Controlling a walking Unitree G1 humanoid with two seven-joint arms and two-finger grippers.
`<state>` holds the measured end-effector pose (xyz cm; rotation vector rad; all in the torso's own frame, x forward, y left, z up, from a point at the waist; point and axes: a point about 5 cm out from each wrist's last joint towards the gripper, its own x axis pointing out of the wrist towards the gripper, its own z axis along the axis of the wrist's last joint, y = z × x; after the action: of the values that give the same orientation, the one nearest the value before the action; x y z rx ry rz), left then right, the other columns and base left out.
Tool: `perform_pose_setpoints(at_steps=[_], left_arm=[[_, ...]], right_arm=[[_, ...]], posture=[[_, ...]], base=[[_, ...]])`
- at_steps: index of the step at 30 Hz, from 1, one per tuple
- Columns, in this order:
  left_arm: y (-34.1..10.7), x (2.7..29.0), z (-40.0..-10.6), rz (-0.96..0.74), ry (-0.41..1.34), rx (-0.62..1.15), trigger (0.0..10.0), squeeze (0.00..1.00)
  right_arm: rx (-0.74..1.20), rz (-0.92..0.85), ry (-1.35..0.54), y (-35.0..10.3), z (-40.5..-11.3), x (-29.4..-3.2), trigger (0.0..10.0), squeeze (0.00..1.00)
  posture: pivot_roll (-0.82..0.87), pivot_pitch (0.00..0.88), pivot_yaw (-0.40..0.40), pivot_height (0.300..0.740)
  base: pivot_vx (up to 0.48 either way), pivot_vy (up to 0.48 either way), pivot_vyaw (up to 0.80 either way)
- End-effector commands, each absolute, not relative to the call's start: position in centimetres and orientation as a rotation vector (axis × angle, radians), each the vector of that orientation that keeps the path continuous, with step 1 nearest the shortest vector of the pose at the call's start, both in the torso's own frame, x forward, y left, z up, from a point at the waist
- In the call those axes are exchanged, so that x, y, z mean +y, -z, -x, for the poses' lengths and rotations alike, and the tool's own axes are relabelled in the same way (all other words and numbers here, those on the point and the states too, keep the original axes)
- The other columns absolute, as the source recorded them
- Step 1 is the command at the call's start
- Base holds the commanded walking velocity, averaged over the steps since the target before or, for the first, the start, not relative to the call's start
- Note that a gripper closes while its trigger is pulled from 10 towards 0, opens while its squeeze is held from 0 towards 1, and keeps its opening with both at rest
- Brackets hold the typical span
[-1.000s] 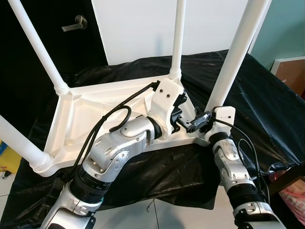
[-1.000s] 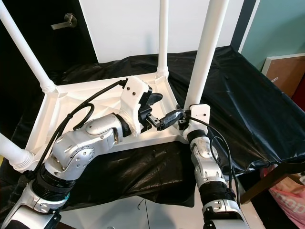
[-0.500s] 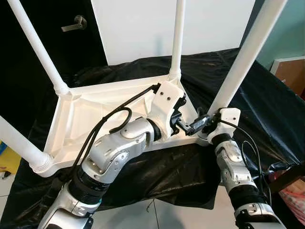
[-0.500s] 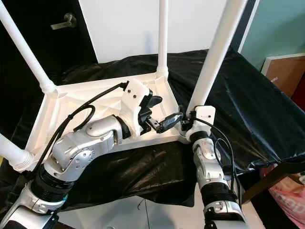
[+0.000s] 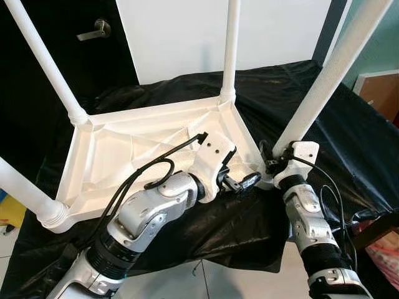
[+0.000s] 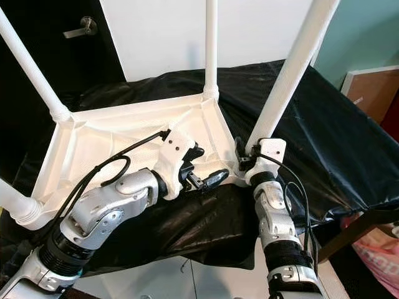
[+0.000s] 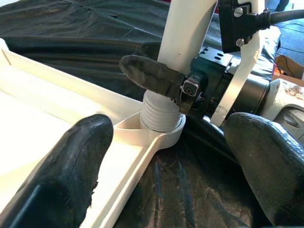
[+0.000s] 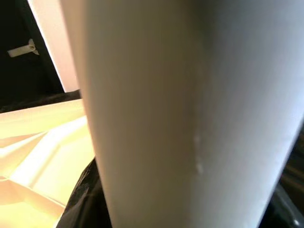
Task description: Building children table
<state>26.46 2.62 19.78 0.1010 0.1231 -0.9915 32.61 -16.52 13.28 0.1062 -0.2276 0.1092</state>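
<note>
At the near right corner of the tabletop, the right gripper is clamping its fingers around the base of a white leg, just above the ribbed collar sitting in the corner socket. This leg is leaning away to the right, not standing straight. Just beside it, the left gripper is hovering over the near edge of the tabletop with its fingers spread apart and holding nothing. The tabletop is lying upside down on a black sheet, with the other three legs pointing upward from its corners. Behind it, a white panel and a dark door with a metal handle are standing.
</note>
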Motion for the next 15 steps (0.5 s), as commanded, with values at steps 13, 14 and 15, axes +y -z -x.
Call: perform_pose_setpoints(at_steps=[13,14,15], left_arm=[[-18.7,2.5,-25.7,-0.133,1.152,0.155,10.0,0.0],[-18.7,2.5,-25.7,-0.133,1.152,0.155,10.0,0.0],[-18.7,2.5,-25.7,-0.134,1.152,0.154,10.0,0.0]], right_arm=[[-0.128,0.099,-0.186,-10.2,-31.6,-16.6,10.0,0.0],[-0.128,0.099,-0.186,-10.2,-31.6,-16.6,10.0,0.0],[-0.119,0.123,-0.198,-9.9,-31.5,-16.6,10.0,0.0]], posture=[[-0.12,0.023,0.063,0.74],[-0.12,0.023,0.063,0.74],[-0.12,0.023,0.064,0.74]], base=[[0.0,0.0,0.0],[0.0,0.0,0.0],[0.0,0.0,0.0]])
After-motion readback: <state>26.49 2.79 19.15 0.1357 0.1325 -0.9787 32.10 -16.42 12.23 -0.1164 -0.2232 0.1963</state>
